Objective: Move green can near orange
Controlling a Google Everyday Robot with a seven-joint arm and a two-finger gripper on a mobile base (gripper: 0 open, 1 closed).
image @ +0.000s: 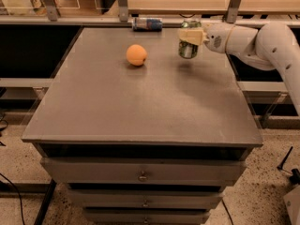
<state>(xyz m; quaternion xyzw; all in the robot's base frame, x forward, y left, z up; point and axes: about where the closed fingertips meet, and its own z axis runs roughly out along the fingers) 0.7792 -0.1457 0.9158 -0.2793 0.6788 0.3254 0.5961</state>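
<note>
The green can is upright and held just above the grey table top, at its far right; a faint shadow lies under it. My gripper reaches in from the right on a white arm and is shut on the can's upper part. The orange rests on the table to the left of the can, about a can's height or two away, untouched.
A blue and silver can lies on its side at the table's far edge, behind the orange. Metal posts and a wooden counter stand behind the table. Drawers with knobs fill the front below.
</note>
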